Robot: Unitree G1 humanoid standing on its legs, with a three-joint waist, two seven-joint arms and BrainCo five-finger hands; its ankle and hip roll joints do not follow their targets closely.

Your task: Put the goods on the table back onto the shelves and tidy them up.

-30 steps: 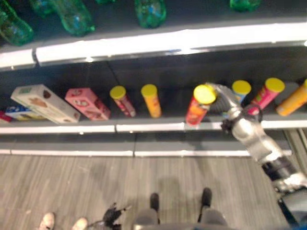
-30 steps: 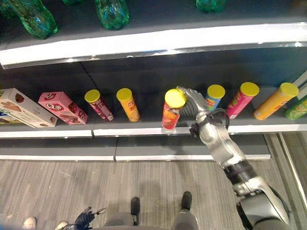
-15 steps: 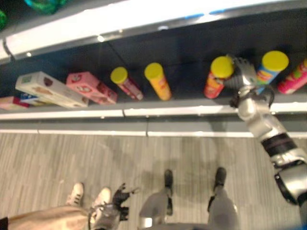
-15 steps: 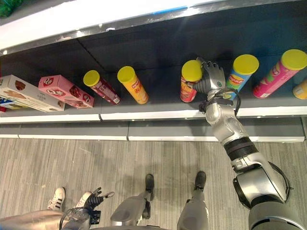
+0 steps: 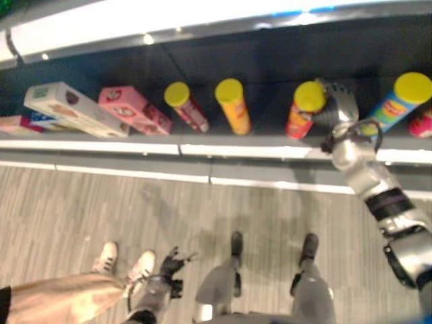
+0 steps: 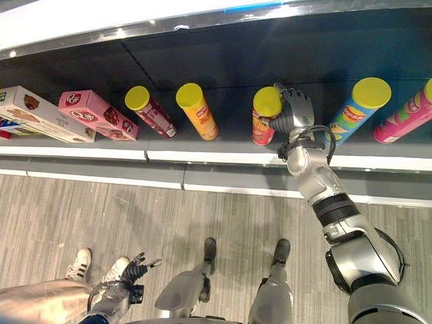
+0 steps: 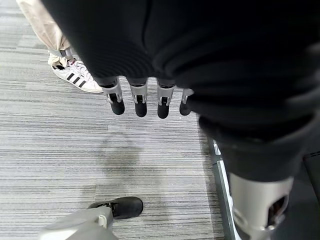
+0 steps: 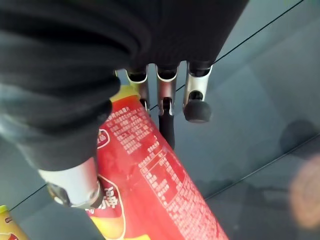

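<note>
A red chip can (image 6: 262, 123) with a yellow lid stands slightly tilted on the low dark shelf (image 6: 202, 156). My right hand (image 6: 298, 112) reaches in from the right and is shut on its upper part. In the right wrist view the fingers (image 8: 166, 100) curl over the red can (image 8: 150, 175), with the thumb (image 8: 75, 186) on its other side. My left hand (image 6: 129, 275) hangs low by the floor, open and holding nothing. Its straight fingers (image 7: 140, 101) point at the grey floor in the left wrist view.
On the same shelf stand an orange can (image 6: 197, 111) and a dark red can (image 6: 152, 112) to the left, then a pink box (image 6: 98, 115) and a white box (image 6: 37, 115). A blue can (image 6: 358, 111) and a pink can (image 6: 405, 120) lean on the right. A person's white shoes (image 5: 108, 260) are at lower left.
The camera has tipped down, so the upper shelf with green bottles has left the view. My right hand has stayed on the red can. A person's legs have come in at lower left.
</note>
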